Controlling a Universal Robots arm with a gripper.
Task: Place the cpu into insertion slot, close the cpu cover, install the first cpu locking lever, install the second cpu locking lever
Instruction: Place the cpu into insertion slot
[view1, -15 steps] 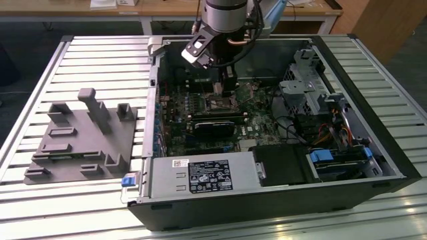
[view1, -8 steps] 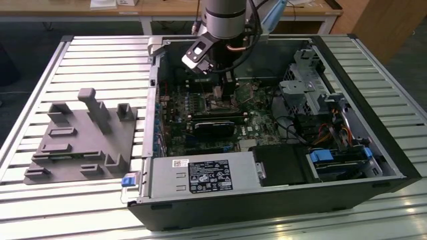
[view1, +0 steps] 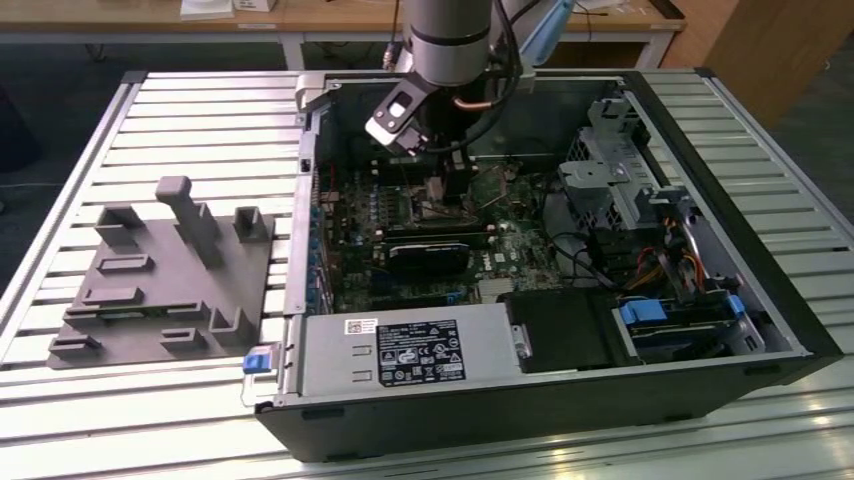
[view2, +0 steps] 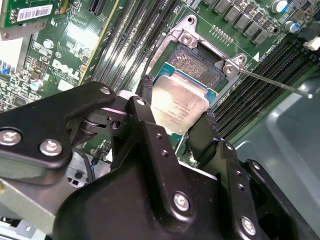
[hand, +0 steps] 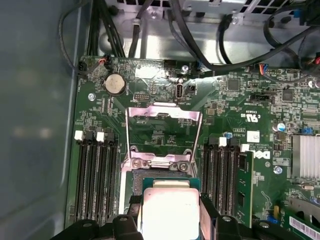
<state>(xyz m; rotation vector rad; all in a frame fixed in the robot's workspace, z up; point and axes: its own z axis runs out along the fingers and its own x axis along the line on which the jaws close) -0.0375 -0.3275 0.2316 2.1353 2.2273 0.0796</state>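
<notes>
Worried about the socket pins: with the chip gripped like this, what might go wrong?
The cpu, clamped in the gripper, overlaps only part of the insertion slot in the second wrist view; set down offset or tilted, it could crush the exposed contacts. The fingers flank the chip and might catch the slot's metal rim or the open cpu cover.

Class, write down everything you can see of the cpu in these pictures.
The cpu is a small flat square chip with a dull silvery metal top and a thin green edge. It lies top up between the hand's two black fingers, which press two opposite sides. It is over the insertion slot, part of whose grey centre shows beyond it; whether it is seated cannot be told.
</notes>
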